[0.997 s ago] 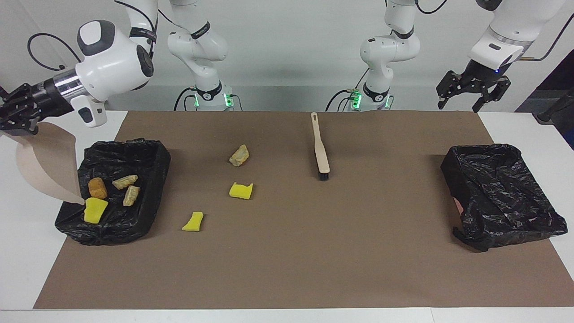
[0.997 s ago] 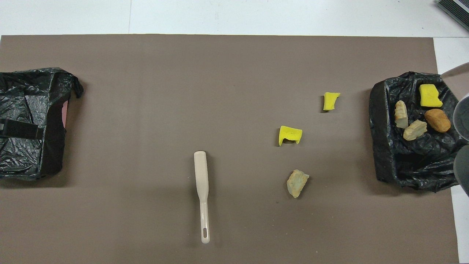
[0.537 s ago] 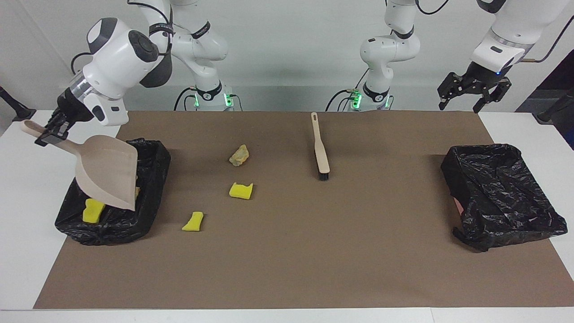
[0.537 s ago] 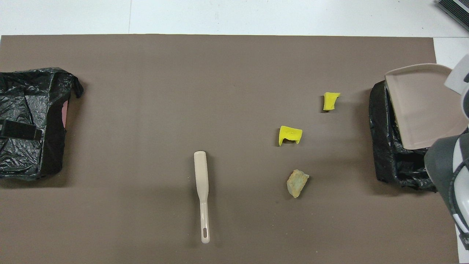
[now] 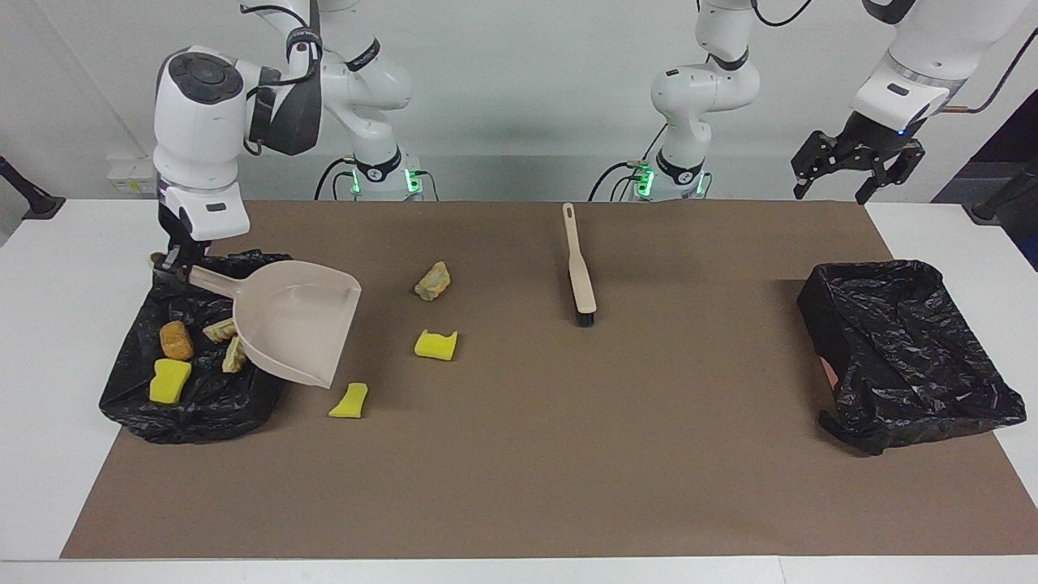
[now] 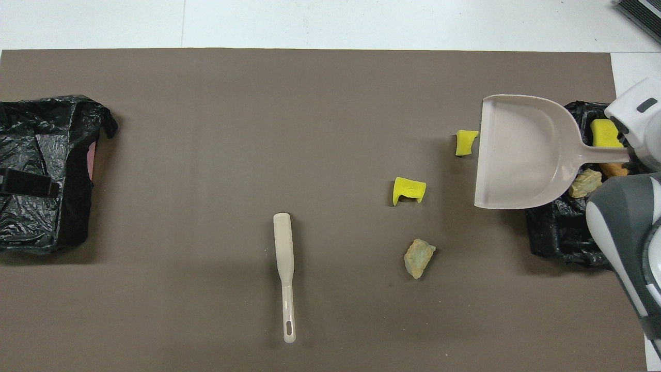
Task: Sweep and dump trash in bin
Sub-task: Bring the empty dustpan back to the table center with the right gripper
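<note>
My right gripper (image 5: 172,264) is shut on the handle of the beige dustpan (image 5: 296,320), held low over the rim of the black-lined bin (image 5: 203,410) at the right arm's end. The pan's (image 6: 521,152) mouth faces the middle of the mat. Several pieces of trash lie in the bin: an orange lump (image 5: 176,340), a yellow chunk (image 5: 169,380) and two tan lumps (image 5: 235,355). Loose on the mat are a yellow chunk (image 5: 349,401) beside the pan's lip, another yellow chunk (image 5: 436,345) and a tan lump (image 5: 433,281). My left gripper (image 5: 847,166) hangs open over the other black-lined bin.
The beige brush (image 5: 579,268) lies on the brown mat near the robots, bristles pointing away from them. A second black-lined bin (image 5: 908,349) sits at the left arm's end. White table (image 5: 49,341) borders the mat.
The right arm swung the dustpan from tipped over the bin to level, out over the bin's rim toward the loose trash. The bin's contents show again. The left arm has barely moved.
</note>
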Action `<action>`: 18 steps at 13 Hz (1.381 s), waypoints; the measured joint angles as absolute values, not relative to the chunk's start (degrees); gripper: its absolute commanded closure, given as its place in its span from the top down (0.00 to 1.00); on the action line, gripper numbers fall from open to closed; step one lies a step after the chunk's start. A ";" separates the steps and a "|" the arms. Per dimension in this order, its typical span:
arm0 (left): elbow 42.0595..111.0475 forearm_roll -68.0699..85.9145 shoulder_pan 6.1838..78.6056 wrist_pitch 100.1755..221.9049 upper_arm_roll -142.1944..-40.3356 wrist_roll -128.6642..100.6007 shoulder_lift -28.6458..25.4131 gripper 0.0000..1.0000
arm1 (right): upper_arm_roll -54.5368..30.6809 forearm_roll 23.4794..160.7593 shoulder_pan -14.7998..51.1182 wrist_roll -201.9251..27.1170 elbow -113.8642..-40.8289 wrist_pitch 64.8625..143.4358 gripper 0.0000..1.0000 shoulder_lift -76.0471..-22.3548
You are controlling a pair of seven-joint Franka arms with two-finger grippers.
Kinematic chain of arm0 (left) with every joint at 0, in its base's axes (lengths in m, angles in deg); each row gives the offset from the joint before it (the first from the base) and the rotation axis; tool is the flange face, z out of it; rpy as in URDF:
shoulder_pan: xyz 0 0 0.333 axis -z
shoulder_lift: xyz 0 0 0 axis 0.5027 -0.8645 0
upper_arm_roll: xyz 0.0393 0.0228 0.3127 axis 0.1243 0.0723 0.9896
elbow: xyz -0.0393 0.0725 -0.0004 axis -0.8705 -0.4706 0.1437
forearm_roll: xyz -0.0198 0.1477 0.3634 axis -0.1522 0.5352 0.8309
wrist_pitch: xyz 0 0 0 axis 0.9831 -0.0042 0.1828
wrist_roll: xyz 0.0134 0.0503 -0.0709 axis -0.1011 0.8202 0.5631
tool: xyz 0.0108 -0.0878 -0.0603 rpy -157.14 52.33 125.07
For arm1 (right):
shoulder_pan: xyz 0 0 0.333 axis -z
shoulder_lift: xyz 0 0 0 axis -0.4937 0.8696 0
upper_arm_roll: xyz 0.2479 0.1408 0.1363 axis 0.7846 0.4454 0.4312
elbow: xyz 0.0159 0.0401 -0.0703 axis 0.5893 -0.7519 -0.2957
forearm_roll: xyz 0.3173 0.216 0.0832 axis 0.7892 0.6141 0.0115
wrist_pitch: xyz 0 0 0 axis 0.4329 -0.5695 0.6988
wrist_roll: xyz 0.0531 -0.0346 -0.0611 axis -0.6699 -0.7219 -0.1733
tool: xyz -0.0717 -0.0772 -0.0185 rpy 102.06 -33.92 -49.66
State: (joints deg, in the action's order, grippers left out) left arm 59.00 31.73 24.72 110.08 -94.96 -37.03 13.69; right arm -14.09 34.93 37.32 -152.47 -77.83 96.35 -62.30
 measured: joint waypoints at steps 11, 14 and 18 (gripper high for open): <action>59.00 31.73 24.72 110.07 -94.94 -36.99 13.69 1.00 | -13.48 57.05 18.91 -87.11 -79.28 91.62 0.00 -57.13; 59.00 31.73 24.72 110.07 -94.94 -36.99 13.69 1.00 | -13.48 61.58 13.06 -71.13 -75.85 91.68 0.00 -52.79; 59.00 31.73 24.72 110.07 -94.94 -36.99 13.69 1.00 | -13.49 62.71 3.72 -53.48 -62.58 91.66 0.00 -39.77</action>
